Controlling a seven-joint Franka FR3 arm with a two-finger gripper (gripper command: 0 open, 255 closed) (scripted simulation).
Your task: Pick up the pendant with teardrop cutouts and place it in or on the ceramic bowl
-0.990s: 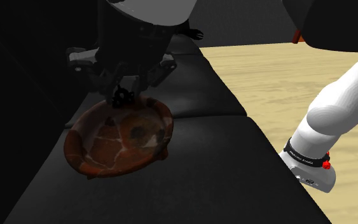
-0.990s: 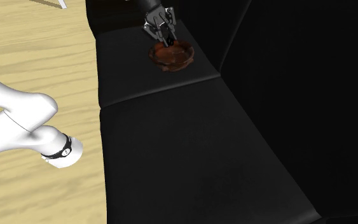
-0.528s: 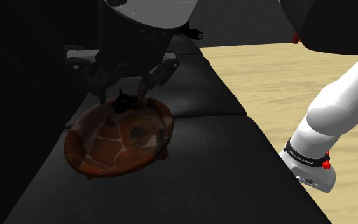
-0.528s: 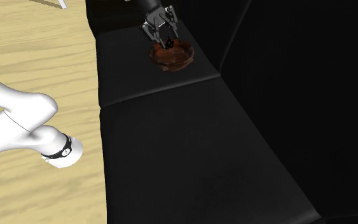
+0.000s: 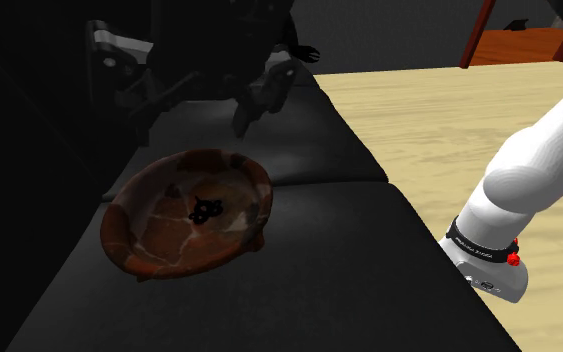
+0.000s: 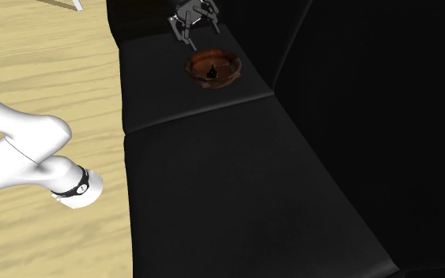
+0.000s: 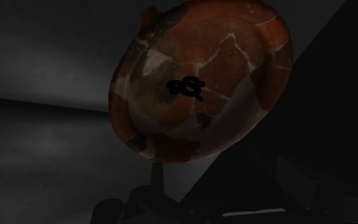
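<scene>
The pendant (image 5: 205, 210), a small black openwork piece, is seen lying flat on the inner floor of the ceramic bowl (image 5: 134, 252), close to its middle and apart from the rim on every side. The bowl is a shallow reddish-brown dish marbled with pale veins, and it is set on the seat of a black sofa (image 5: 349, 250), tipped a little toward the camera in the shoulder view. In the second exterior view the pendant (image 6: 211, 72) is made out as a dark speck inside the bowl (image 6: 194, 75), and in the wrist view it (image 7: 186, 88) is shown against the mottled interior of the bowl (image 7: 241, 54).

The end effector (image 5: 189, 105) is held above the bowl, on the side of the sofa's backrest, with clear space between it and the rim. Its fingers are spread wide and nothing is gripped between them; the same spread, empty stance can be read in the second exterior view (image 6: 194, 26).

From this, the task is judged to be as good as done: the pendant has been picked, carried and let go, and it rests inside the bowl without contact from the fingers. No step on the pendant itself appears to be left. At most, the arm (image 5: 529, 170) might be drawn away from the sofa, and the pendant's settled position might be confirmed
</scene>
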